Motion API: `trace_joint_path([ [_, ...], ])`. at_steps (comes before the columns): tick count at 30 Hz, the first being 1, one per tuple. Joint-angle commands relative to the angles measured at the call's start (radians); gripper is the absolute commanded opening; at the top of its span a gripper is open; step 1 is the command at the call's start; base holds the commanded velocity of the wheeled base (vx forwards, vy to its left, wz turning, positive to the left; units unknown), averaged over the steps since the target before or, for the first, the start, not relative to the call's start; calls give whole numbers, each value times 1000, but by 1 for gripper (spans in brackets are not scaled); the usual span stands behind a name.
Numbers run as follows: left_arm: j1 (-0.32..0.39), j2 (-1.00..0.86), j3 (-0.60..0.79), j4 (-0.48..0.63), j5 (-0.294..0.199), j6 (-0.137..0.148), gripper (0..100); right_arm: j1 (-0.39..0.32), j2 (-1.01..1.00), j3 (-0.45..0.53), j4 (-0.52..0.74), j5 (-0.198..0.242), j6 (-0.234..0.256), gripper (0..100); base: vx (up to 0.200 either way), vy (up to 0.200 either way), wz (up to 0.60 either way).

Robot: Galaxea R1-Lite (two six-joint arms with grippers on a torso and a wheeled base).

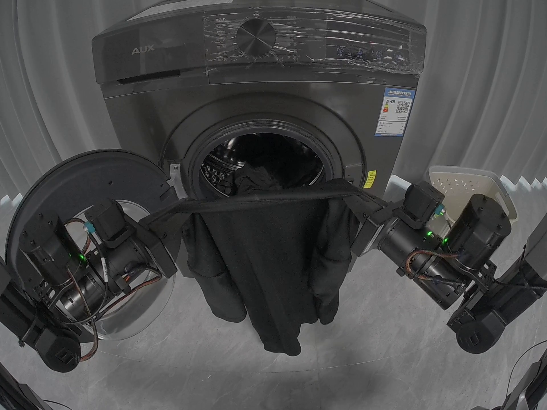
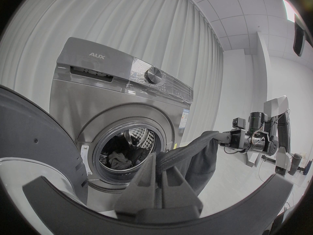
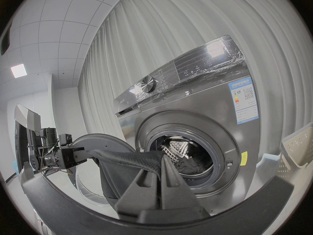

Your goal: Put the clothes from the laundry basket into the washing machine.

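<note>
Grey curtains (image 1: 484, 86) back the washing machine (image 1: 256, 98), whose open drum (image 1: 285, 158) lies straight ahead of the black garment (image 1: 268, 246), stretched crosswise before its mouth between the left end effector (image 1: 155, 217) and right end effector (image 1: 358, 201), each clamped on one end.

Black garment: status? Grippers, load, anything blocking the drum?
Both left gripper and right gripper shut on black garment, stretched between them before drum opening. Washer door swung open. Dark clothes already inside; mouth unobstructed but for the held garment.
</note>
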Motion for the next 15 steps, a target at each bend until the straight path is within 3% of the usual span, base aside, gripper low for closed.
trace_joint_path([
  [1,2,-1,1,-1,0,0,0,0,-1,-9,0,-8,-1,0,0,0,0],
  [15,8,-4,1,-1,-1,-2,0,0,0,-23,1,-19,1,0,0,0,0],
])
